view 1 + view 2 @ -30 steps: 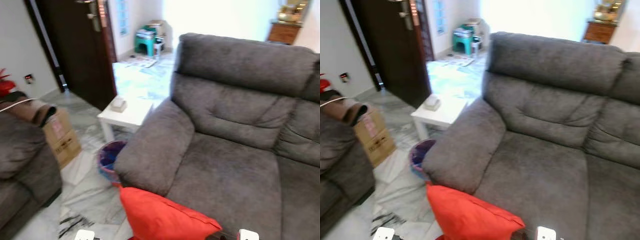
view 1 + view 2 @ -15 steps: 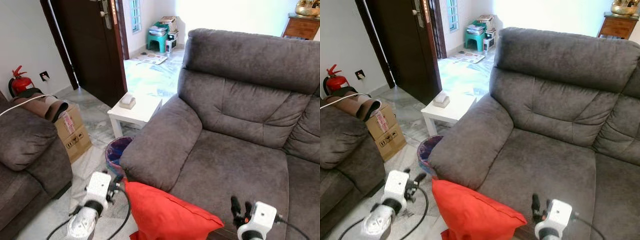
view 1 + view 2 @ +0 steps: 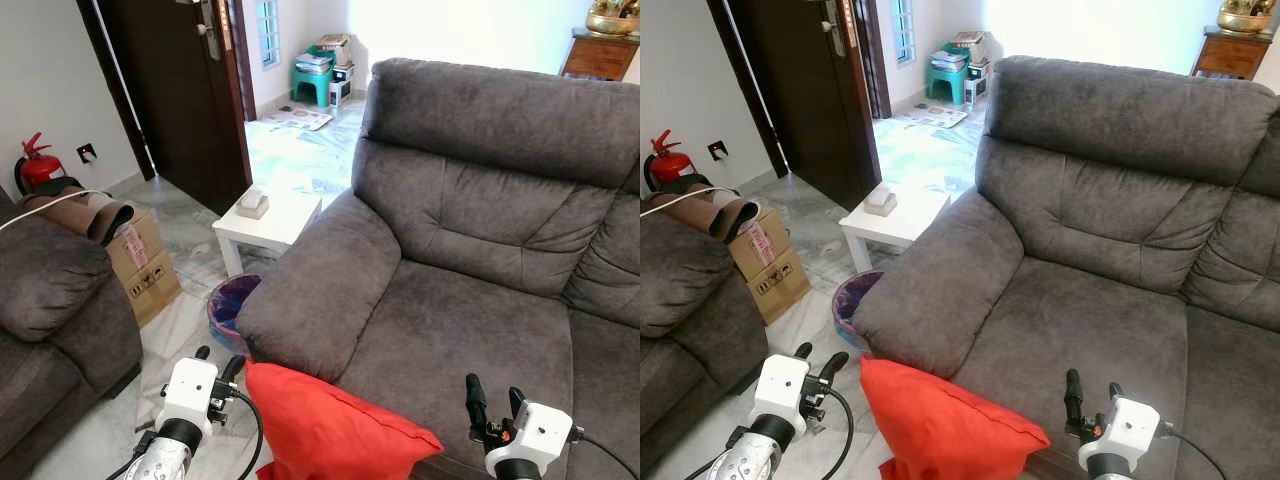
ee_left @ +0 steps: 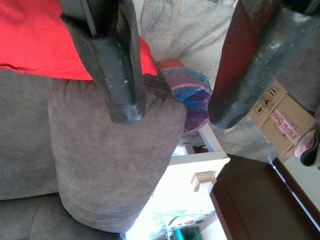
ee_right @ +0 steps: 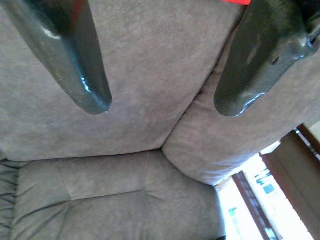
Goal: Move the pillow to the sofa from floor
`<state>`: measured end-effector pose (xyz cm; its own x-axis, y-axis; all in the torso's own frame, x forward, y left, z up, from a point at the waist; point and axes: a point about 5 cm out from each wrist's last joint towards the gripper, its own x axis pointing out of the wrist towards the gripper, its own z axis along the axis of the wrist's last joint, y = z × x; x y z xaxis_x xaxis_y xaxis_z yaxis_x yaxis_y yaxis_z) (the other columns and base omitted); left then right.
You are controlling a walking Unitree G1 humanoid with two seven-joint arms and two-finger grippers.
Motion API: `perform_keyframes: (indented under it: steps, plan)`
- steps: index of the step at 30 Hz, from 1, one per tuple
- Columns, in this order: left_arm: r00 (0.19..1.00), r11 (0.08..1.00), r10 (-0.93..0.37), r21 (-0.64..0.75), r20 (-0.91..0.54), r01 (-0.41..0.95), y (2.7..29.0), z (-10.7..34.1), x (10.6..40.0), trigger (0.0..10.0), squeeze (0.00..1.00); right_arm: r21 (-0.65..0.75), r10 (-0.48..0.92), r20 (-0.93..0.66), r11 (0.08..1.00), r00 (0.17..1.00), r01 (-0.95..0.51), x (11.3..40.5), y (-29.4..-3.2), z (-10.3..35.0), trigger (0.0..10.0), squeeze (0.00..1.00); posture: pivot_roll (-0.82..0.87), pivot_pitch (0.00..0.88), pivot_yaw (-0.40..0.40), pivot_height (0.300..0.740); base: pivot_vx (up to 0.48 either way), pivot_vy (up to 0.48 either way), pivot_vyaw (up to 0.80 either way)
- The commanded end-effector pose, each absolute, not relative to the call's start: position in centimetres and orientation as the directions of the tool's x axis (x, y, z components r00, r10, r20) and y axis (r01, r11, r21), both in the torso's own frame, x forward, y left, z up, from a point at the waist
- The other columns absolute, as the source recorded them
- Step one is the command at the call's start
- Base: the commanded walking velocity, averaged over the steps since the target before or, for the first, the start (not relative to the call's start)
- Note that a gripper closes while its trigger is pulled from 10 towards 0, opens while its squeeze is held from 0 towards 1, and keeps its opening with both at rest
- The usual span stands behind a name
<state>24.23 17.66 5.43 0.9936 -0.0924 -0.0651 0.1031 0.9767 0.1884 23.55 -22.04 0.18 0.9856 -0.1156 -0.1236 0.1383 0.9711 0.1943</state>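
A red pillow (image 3: pixel 330 430) sits low in front of the grey sofa (image 3: pixel 470 250), its top corner against the front of the sofa's armrest (image 3: pixel 320 290); its lower part is cut off by the frame. My left gripper (image 3: pixel 220 358) is open just left of the pillow's corner, with nothing between its fingers (image 4: pixel 120 75). The pillow's red edge (image 4: pixel 35 45) runs beside one finger in the left wrist view. To the right of the pillow, my right gripper (image 3: pixel 493 390) stands open over the seat cushion (image 5: pixel 150 75), holding nothing.
A white side table (image 3: pixel 270 225) with a tissue box (image 3: pixel 252 205) stands left of the armrest, a purple bin (image 3: pixel 228 305) below it. A cardboard box (image 3: pixel 145 265) and a second grey sofa (image 3: pixel 50 300) are at the left. A dark door (image 3: pixel 180 90) stands behind.
The camera view has shifted and steadied from a blur. Both grippers have come up into view on either side of the pillow. The pillow keeps its place against the sofa.
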Motion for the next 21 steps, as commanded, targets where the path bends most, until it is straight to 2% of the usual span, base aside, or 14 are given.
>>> perform_keyframes:
  steps: [1, 3, 4, 5, 8, 9, 21]
  plan:
    - [0.990, 0.971, -0.117, 0.199, -0.081, 0.131, 17.23, 5.47, 24.66, 10.0, 0.00, 0.178, -0.117, -0.116, 0.975, 0.986, 0.137, 23.77, -21.77, 0.46, 10.0, 0.00, -0.03, 0.000, 0.034, 0.740, 0.000, 0.000, 0.00]
    - [0.990, 0.972, -0.116, 0.196, -0.081, 0.130, 17.14, 5.58, 24.67, 10.0, 0.00, 0.180, -0.118, -0.116, 0.974, 0.986, 0.138, 23.79, -21.75, 0.49, 10.0, 0.00, -0.03, 0.000, 0.033, 0.740, 0.000, 0.000, 0.00]
    - [0.990, 0.975, -0.111, 0.185, -0.082, 0.125, 17.08, 5.63, 24.67, 10.0, 0.03, 0.179, -0.117, -0.116, 0.974, 0.986, 0.137, 23.82, -21.74, 0.54, 10.0, 0.00, -0.03, 0.000, 0.034, 0.740, 0.000, 0.000, 0.00]
    - [0.991, 0.980, -0.105, 0.161, -0.081, 0.117, 16.97, 5.83, 24.65, 10.0, 1.00, 0.181, -0.115, -0.115, 0.974, 0.987, 0.135, 23.87, -21.71, 0.65, 10.0, 0.00, -0.02, 0.000, 0.034, 0.740, 0.000, 0.000, 0.00]
    - [0.992, 0.981, -0.092, 0.165, -0.088, 0.106, 17.00, 5.74, 24.67, 10.0, 1.00, 0.181, -0.112, -0.115, 0.975, 0.987, 0.131, 23.92, -21.70, 0.76, 10.0, 0.00, -0.02, 0.000, 0.031, 0.740, 0.000, 0.000, 0.00]
    - [0.992, 0.980, -0.096, 0.167, -0.088, 0.109, 17.01, 5.71, 24.71, 10.0, 0.00, 0.178, -0.110, -0.116, 0.975, 0.987, 0.130, 23.95, -21.70, 0.77, 10.0, 0.00, -0.02, 0.000, 0.029, 0.740, 0.000, 0.000, 0.00]
    - [0.994, 0.984, -0.080, 0.155, -0.079, 0.092, 17.17, 5.68, 25.31, 10.0, 0.00, 0.192, -0.094, -0.136, 0.974, 0.986, 0.119, 24.07, -20.96, 0.80, 10.0, 0.00, -0.02, 0.045, 0.026, 0.740, 0.000, 0.000, 0.00]
